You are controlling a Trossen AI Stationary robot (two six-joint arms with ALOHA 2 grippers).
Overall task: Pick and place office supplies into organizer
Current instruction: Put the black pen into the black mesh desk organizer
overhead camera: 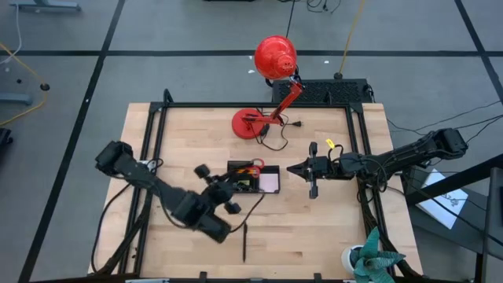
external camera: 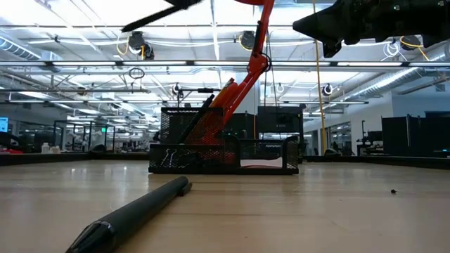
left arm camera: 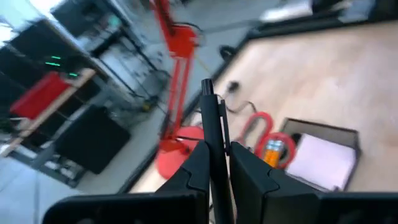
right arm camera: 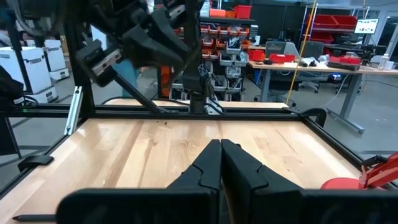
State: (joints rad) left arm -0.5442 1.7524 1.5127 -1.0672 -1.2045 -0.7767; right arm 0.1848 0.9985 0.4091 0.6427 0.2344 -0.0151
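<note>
My left gripper [overhead camera: 222, 187] hovers just left of the black organizer [overhead camera: 255, 178], shut on a black pen [left arm camera: 210, 118], which also shows as a slanted dark bar high in the low view [external camera: 162, 17]. The organizer holds red-handled scissors [left arm camera: 264, 127], orange pencils [left arm camera: 272, 151] and a pink sticky-note pad [left arm camera: 322, 160]. Another black pen [overhead camera: 244, 240] lies flat on the table near its front edge [external camera: 140, 209]. A small yellow-green piece [overhead camera: 330, 144] is fastened to the cable on my right arm. My right gripper [overhead camera: 292, 167] waits shut, right of the organizer, above the table. My left gripper pinches the pen's shaft [left arm camera: 216, 149] between its two fingers. The pen runs roughly along the fingers and sticks out well past their tips, clip end [left arm camera: 208, 87] foremost. It is lifted clear of the table and slants, one end higher.
A red desk lamp [overhead camera: 275, 58] stands on its round base [overhead camera: 250, 123] behind the organizer, its cord trailing on the wood. A potted plant [overhead camera: 369, 261] sits at the front right corner. Black frame rails [overhead camera: 157, 141] run along the table's sides.
</note>
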